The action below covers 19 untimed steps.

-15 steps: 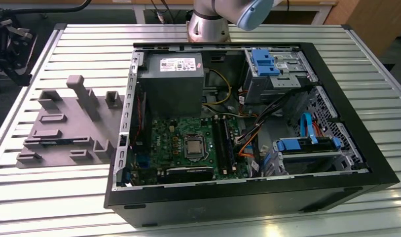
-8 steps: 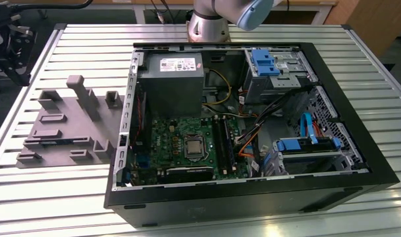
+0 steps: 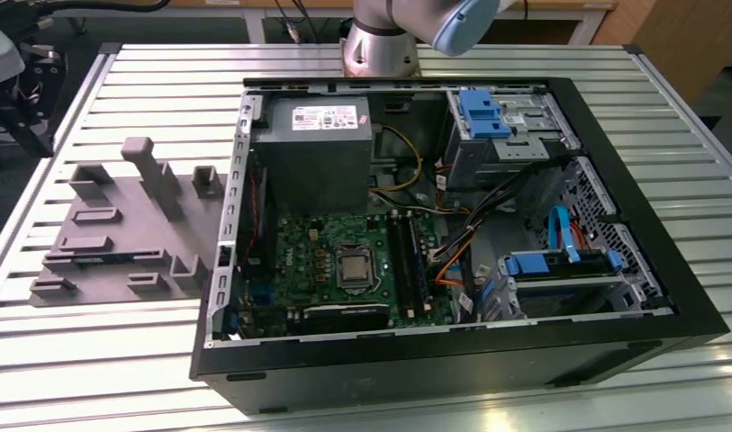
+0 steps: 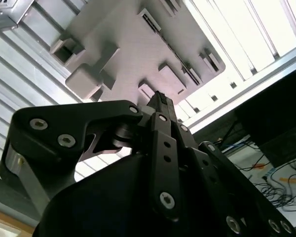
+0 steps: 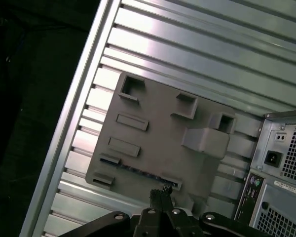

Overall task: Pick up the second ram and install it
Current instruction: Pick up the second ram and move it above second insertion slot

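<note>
Fingers (image 5: 154, 197) of the gripper (image 5: 160, 193) are pressed together at the tips in both wrist views, with nothing between them. In the second wrist view the gripper (image 4: 158, 98) narrows to one dark tip over a grey tray (image 4: 133, 44). It hangs above the tray and touches nothing.

The tray (image 5: 158, 128) lies flat on a ribbed metal desk (image 5: 212, 44), and has raised blocks and several shallow pockets. A long, thin, dark strip lies in a groove near one edge; this looks like the second ram (image 5: 138, 171), though its colour is hard to tell. In the first wrist view, the fingertips are just beside one end of the strip.

In the exterior view the tray (image 3: 113, 225) is on the exterior view's left of an open computer case (image 3: 462, 360), close beside its wall. The second ram (image 3: 95, 259) shows there as a dark line with a bluish tint, low in the tray. Inside the case there is a green motherboard (image 3: 305, 252), with long black slot rails (image 3: 404, 261) running along it near the middle. A grey power supply (image 3: 311, 144) stands beyond the board, and blue drive clips (image 3: 480, 112) are at the far corner. The arm (image 3: 384, 40) rises from the desk (image 3: 149, 81) behind the case.
</note>
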Tool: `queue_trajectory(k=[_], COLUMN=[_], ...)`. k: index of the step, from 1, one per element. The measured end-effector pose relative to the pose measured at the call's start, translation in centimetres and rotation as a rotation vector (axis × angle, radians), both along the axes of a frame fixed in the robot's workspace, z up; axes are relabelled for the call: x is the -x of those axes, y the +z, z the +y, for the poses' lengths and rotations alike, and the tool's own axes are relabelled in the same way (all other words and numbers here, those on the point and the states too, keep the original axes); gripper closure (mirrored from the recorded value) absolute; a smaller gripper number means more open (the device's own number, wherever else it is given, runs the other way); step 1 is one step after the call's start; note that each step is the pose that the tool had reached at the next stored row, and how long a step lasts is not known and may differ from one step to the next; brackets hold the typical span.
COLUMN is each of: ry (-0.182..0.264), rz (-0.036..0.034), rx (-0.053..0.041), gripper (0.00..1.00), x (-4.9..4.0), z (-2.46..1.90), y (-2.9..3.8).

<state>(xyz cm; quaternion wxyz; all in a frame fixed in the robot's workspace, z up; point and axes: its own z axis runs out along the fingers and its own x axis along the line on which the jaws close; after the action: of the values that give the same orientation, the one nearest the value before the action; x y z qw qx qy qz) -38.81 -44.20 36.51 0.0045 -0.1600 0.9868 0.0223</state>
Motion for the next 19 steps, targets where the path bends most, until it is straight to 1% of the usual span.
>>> queue_trajectory(k=[19], ry=[0.344], rz=[0.0], rx=[0.0001], gripper=[0.89], x=[0.01], z=[0.0], y=[-0.35])
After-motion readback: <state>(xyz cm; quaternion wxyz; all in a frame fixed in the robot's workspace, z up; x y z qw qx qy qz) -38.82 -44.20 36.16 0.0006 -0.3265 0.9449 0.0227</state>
